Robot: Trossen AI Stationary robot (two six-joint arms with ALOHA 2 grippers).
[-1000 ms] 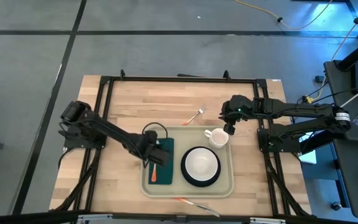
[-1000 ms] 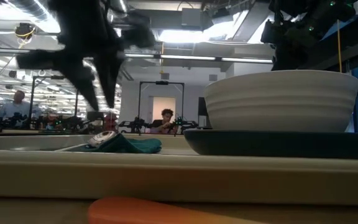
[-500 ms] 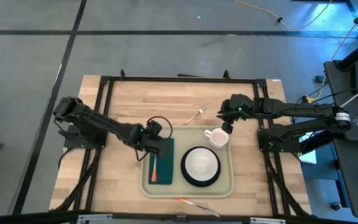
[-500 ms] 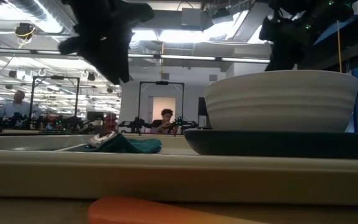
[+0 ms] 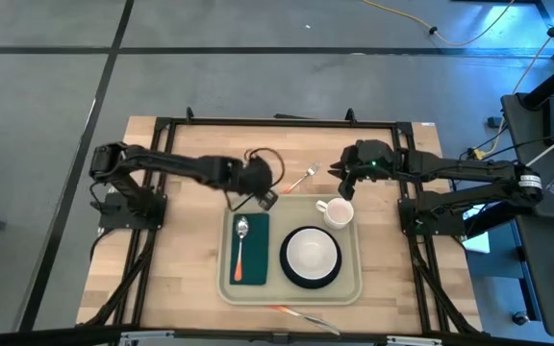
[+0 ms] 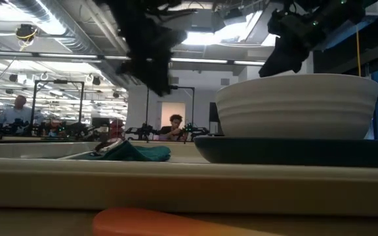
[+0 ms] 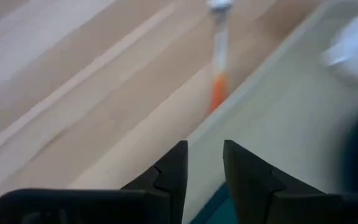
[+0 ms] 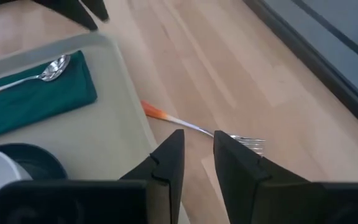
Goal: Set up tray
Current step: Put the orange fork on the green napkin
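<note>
Your tray [image 5: 351, 279] sits in the lower centre of the high view, its long rim running parallel to the table's [image 5: 181, 279] near edge, with bare wood open on its left and right. Inside it, a green napkin [image 5: 254, 264] carrying an orange-handled spoon [image 5: 241, 245] fills the left part, a white bowl [image 5: 311, 254] on a dark plate [image 5: 287, 272] the lower right, and a white cup [image 5: 336, 211] the upper right corner. Your left gripper [image 5: 262, 192] hangs just above the tray's upper left corner, fingers [image 7: 171, 174] slightly parted and holding nothing. Your right gripper [image 5: 345, 179] hovers beyond the tray's upper rim, near the cup, its fingers [image 8: 166, 163] likewise narrowly apart and empty. Between the two grippers, an orange-handled fork [image 5: 302, 179] lies on open wood just off the rim. Another orange-handled utensil [image 5: 294, 314] lies below the tray's lower edge.
</note>
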